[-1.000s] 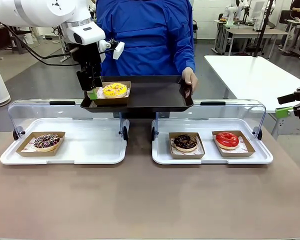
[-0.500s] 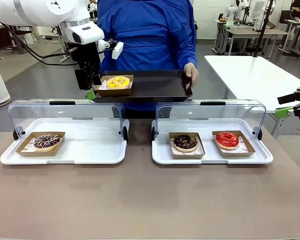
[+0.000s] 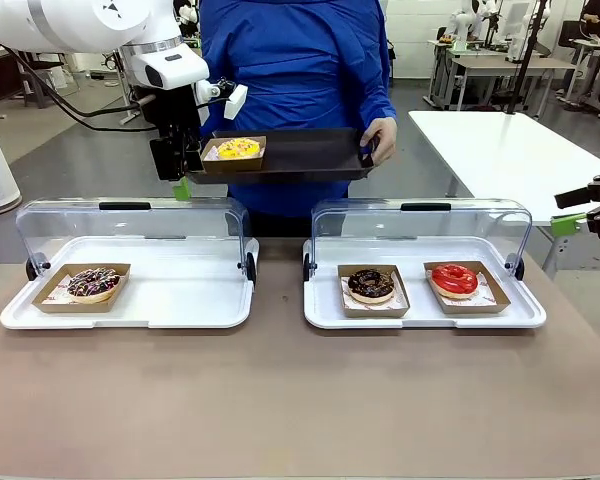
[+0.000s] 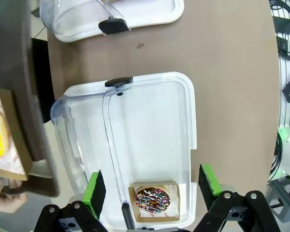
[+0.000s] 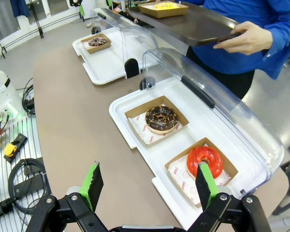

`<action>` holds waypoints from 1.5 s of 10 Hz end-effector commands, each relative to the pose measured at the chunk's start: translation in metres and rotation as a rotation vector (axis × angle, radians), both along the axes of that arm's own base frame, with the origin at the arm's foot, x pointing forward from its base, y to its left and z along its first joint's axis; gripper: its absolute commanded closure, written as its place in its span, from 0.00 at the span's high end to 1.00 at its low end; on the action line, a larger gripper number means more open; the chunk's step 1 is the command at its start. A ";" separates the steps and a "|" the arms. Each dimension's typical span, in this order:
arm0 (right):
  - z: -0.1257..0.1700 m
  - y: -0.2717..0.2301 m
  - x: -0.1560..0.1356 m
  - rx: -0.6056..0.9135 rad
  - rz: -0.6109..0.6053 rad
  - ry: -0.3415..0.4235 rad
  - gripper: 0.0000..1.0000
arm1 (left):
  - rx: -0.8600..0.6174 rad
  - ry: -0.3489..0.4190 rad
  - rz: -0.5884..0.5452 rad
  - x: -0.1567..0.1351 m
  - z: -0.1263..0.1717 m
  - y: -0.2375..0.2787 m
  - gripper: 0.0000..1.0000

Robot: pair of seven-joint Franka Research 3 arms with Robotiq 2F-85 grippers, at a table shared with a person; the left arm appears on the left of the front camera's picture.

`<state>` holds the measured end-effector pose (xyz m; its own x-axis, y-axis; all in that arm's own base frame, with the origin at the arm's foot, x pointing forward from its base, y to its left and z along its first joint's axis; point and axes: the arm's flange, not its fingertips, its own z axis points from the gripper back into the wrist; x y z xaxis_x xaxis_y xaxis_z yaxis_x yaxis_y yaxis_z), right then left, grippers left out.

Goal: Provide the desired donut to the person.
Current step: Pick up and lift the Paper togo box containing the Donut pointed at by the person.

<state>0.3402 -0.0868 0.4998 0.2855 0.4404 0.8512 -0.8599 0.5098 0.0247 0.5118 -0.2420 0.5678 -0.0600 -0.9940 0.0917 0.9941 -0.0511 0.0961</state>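
One donut, left case: at your far left, a sprinkled chocolate donut (image 3: pixel 93 283) sits in its cardboard holder inside the left display case (image 3: pixel 170 292), with the clear lid (image 3: pixel 130 222) swung up at the back.
Left gripper: your left gripper (image 3: pixel 183 186) hangs above and behind that case, just beside the left end of the serving tray. Its wrist view shows you the green pads spread wide with nothing between them.
Desired donut: the yellow donut (image 3: pixel 238 148) lies in a cardboard holder on the left part of the dark serving tray (image 3: pixel 310 155), clear of your pads.
Person: the person (image 3: pixel 290 60) in the blue coat stands across the table holding the serving tray up, one hand (image 3: pixel 380 138) gripping its right edge.
Right case: you see a dark chocolate donut (image 3: pixel 370 284) and a red-glazed donut (image 3: pixel 453 279) side by side in cardboard holders in the right display case (image 3: pixel 415 305), its lid also raised.
Right gripper: your right gripper (image 3: pixel 562 212) hangs at the far right, beyond the table's end, fingers parted and empty. Its wrist view looks down over the right case.
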 end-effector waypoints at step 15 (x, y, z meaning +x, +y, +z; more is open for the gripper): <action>-0.001 0.001 0.003 0.025 0.002 -0.010 1.00 | -0.803 -0.273 0.427 -0.184 -0.072 0.290 1.00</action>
<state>0.3404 -0.0878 0.4994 0.2885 0.4401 0.8503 -0.8589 0.5115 0.0266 0.3437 0.0503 0.5015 0.1994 -0.6048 0.7710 0.8823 0.4532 0.1272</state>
